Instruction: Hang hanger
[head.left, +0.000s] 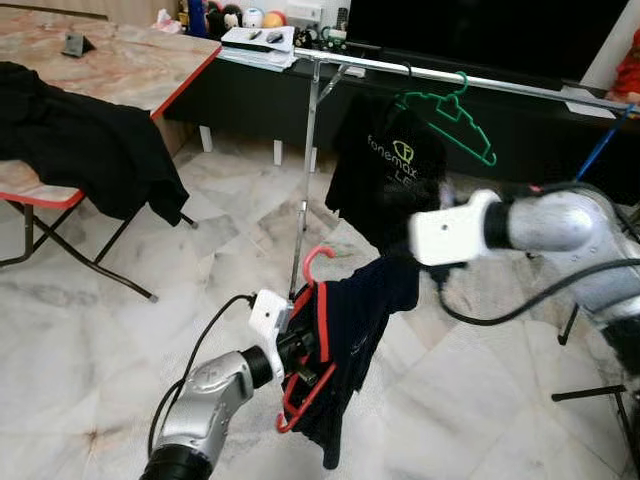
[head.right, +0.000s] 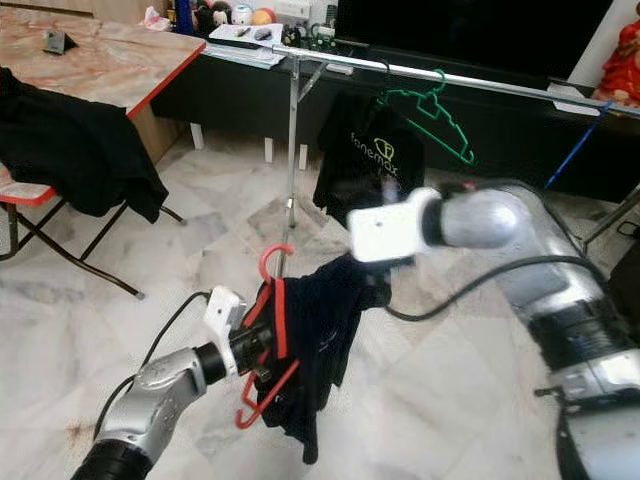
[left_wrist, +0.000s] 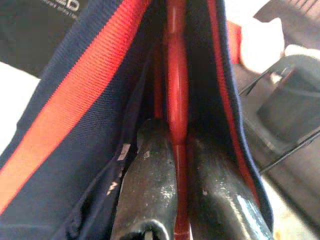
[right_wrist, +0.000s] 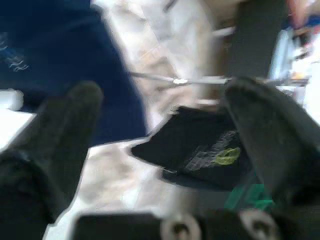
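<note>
Left arm: silver, bent upward from low in the head views.
Left claw (left_wrist: 172, 165): two long black fingers clamped together.
Right arm: silver, reaching across, blurred.
Right claw (right_wrist: 160, 145): black fingers spread wide apart.

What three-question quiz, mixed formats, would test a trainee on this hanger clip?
1. True or false: the left tool is shut on the red hanger.
2. What colour is the empty hanger on the rail?
3. The right tool is: A) open and empty, B) shut on the navy garment, C) gripping the rail.

Key: 1 true. 2 green. 3 A.
</note>
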